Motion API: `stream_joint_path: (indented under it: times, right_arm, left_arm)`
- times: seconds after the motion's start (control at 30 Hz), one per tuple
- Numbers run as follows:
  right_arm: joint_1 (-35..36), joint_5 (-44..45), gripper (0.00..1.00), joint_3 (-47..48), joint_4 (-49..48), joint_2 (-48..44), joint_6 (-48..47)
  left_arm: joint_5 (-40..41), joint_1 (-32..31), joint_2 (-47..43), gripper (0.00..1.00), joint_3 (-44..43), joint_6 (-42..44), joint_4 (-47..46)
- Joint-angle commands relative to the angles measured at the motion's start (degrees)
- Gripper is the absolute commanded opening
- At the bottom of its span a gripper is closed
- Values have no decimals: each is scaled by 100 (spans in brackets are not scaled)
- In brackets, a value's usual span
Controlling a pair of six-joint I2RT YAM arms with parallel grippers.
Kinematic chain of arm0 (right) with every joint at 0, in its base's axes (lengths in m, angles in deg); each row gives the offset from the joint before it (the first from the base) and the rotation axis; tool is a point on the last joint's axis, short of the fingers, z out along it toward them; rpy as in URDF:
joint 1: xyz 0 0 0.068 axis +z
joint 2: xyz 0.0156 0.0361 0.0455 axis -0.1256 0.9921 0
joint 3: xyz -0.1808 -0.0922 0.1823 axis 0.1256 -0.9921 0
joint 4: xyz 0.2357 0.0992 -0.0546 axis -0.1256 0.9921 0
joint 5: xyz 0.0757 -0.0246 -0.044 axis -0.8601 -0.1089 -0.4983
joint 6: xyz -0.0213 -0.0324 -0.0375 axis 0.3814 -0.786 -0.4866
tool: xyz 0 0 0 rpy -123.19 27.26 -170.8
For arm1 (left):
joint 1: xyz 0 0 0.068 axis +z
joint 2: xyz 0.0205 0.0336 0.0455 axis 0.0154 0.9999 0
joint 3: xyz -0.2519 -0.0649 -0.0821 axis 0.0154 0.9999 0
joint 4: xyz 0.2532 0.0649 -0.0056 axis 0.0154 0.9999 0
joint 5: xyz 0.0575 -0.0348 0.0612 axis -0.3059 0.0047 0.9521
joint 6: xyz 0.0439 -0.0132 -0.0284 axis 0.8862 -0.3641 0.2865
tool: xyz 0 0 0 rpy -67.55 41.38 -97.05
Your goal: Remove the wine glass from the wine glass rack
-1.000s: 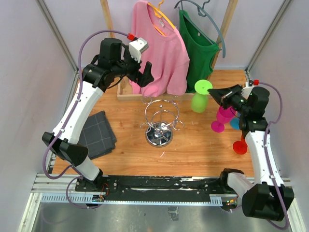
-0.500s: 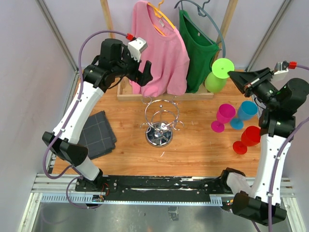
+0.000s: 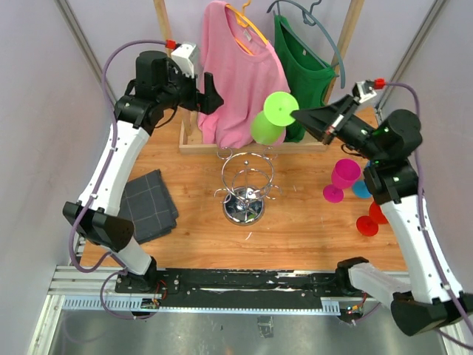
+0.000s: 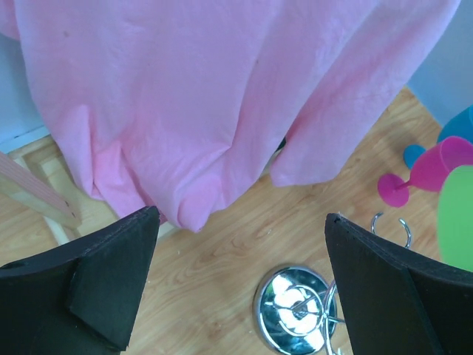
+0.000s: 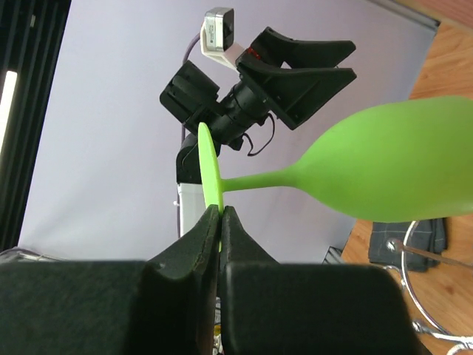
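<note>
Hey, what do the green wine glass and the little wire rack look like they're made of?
The green wine glass looks like plastic: evenly lime, soft sheen without sharp glints, though coloured glass is possible. The wine glass rack looks like chrome-plated metal wire: thin curled loops, mirror-bright round base.

We see bright, even light from above; shadows on the wooden table (image 3: 295,229) are faint. The mirrored base of the wine glass rack (image 4: 295,307) glares white. Close to the wrist cameras, the black fingers (image 4: 96,288) blur into featureless dark, and the green wine glass (image 5: 392,177) looks soft.
</note>
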Motion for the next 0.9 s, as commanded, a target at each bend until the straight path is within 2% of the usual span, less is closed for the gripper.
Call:
stream_joint_path:
  times: [0.0,0.1,0.17,0.33,0.53,0.63,0.87]
  right_arm:
    - [686,631,1,347,-1040,522,-12]
    - [892,596,1,680,-1303,945,-95]
    - [1089,549,1,1215,-968,1278,-519]
    - [1751,891,1,3679,1766,2361,-2851]
    - [2693,1678,1,5203,3507,3157,-4901]
    - [3230,2297,1,5145,3930,3270,-5959]
    - [4642,4813,1,3249,3468,2708,-8183]
  left_arm:
    - [-514,349,-242,99,160,-412,-431]
    - [-608,809,-525,99,498,-478,-592]
    - [-645,1098,-696,99,724,-443,-624]
    - [-503,1403,-1052,99,1070,-7,-498]
    - [-215,1412,-1296,99,1300,284,-437]
    - [-115,1421,-1261,99,1292,285,-415]
    - [-188,1428,-1025,99,949,281,-192]
